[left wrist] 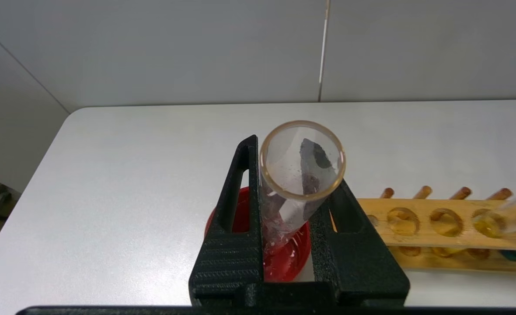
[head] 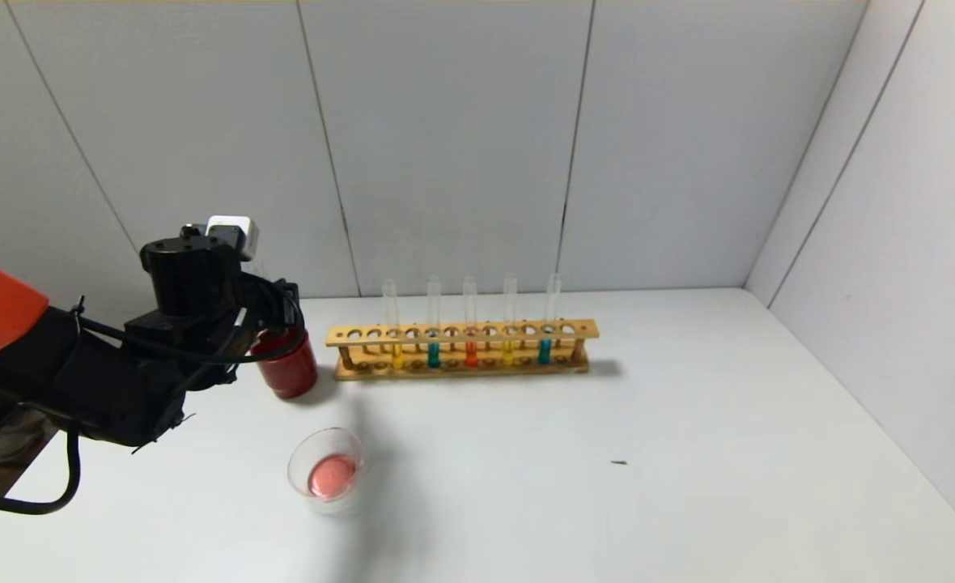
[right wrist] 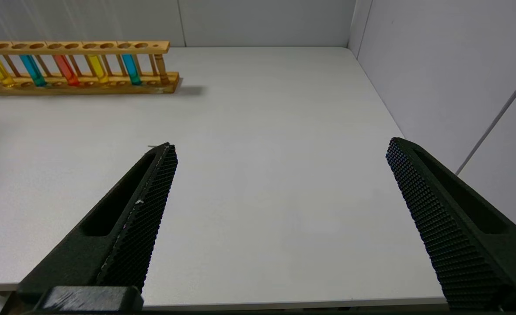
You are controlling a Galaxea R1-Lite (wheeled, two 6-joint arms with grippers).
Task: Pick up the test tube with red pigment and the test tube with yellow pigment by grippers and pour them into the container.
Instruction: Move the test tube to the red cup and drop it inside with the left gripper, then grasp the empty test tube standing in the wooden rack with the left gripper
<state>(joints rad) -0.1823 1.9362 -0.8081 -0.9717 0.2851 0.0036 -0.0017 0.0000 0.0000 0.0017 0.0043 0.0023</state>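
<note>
Two arms here, only one busy. The left gripper (left wrist: 291,192) has its jaws closed snug on a clear glass test tube (left wrist: 299,175), one ribbed black finger on each side, mouth end toward the wrist camera. That tube looks emptied, just a reddish film and droplets inside, and its round bottom dips into the dark red cup (left wrist: 280,258) right below the jaws; I think it's inside the rim, but the fingers hide the contact. The left arm reaches in well above the counter (head: 688,453), gripper nearly level above the cup (head: 287,368).

Just off to the side of those jaws sits the wooden rack (head: 461,348), with five upright tubes: yellow, teal, the test tube with red pigment (head: 470,324), the test tube with yellow pigment (head: 509,324), teal. Nearer the robot than the jaws, the container (head: 325,470), a shallow clear glass dish, has a pinkish-red puddle in it.

The right gripper (right wrist: 280,166) hovers with jaws spread wide, holding nothing, rack well away.
</note>
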